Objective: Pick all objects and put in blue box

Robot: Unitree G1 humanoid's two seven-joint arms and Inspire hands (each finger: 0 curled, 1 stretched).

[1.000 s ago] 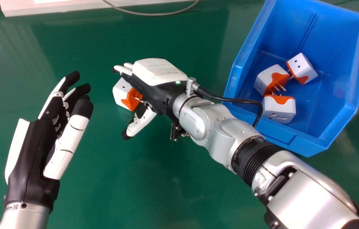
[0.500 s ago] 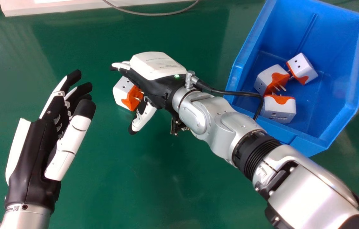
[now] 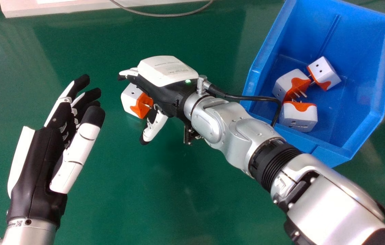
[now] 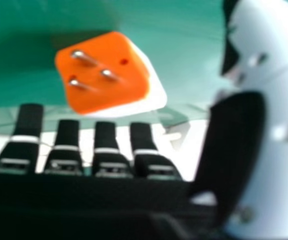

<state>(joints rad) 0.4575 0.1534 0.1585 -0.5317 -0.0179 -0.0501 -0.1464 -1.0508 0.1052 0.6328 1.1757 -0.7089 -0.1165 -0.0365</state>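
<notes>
The left hand point(image 3: 39, 163) is nearest, fingers loosely extended, its forearm point(image 3: 30, 234) cut off. The right hand point(image 3: 167, 97), fingers apart from its thumb, partly hides a plug adapter point(image 3: 129, 98) on the tabletop point(image 3: 179, 190). The right arm point(image 3: 264, 132) covers some near rim of the blue box point(image 3: 253, 81), cropped at its far corner, three adapters point(image 3: 327, 73) inside.

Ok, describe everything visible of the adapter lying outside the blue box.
The adapter is a chunky, round-edged block, white with an orange prong side, plastic by its look. Three metal prongs stick out of the orange side; the white body has small dark holes. It rests on the green table, left of the blue box, prongs facing the open right hand, which partly covers it. Whether they touch, I can't tell.
</notes>
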